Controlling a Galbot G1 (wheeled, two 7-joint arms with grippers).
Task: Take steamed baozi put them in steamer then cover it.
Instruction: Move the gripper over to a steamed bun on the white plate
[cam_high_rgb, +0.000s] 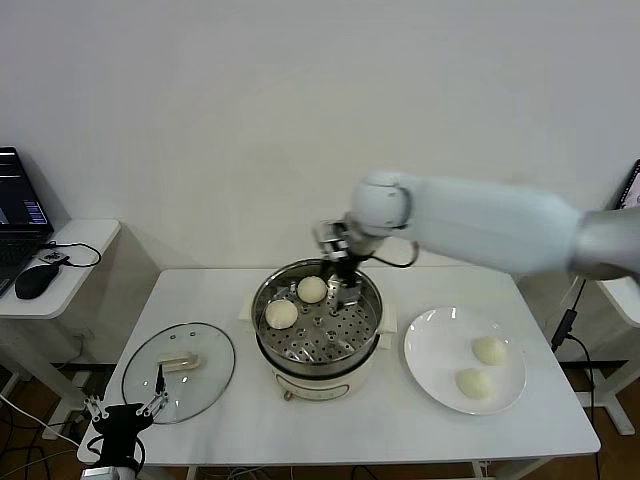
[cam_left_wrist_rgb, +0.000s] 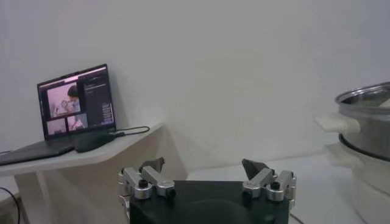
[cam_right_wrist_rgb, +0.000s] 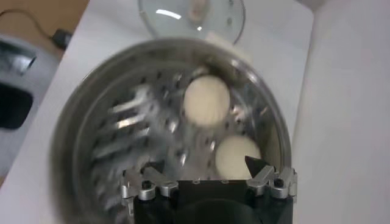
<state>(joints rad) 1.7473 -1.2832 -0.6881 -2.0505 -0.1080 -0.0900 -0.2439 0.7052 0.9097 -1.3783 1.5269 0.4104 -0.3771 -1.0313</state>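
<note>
Step in hand: second bun looks just set down in the steamer (cam_high_rgb: 318, 322); my read is that the right arm's next job is to lift clear and go for the plate (cam_high_rgb: 440, 345)
Right gripper (cam_right_wrist_rgb: 205, 165): over the steamer's far side, about 1 o'clock of its centre in the head view, jaws spread wide with nothing between them
Baozi in steamer (cam_high_rgb: 312, 289): two on the perforated tray, one near 12 o'clock, the other (cam_high_rgb: 281, 313) near 9 o'clock, close together
Baozi on plate (cam_high_rgb: 489, 350): two left, at roughly 3 o'clock of the steamer, the second (cam_high_rgb: 472, 382) nearer the table's front edge
Cover (cam_high_rgb: 178, 371): glass lid lying flat on the table (cam_high_rgb: 220, 290) at about 8 o'clock of the steamer, handle up
Left gripper (cam_left_wrist_rgb: 206, 175): held up high by the table's front-left corner, beside the cover, fingers apart and empty
How to do it well: rise straight up before swinging, so the fingers miss the steel rim and the bun just beside them
Placement advice: put the next buns in the free near half of the tray, around 4 to 7 o'clock, so none get squashed
</note>
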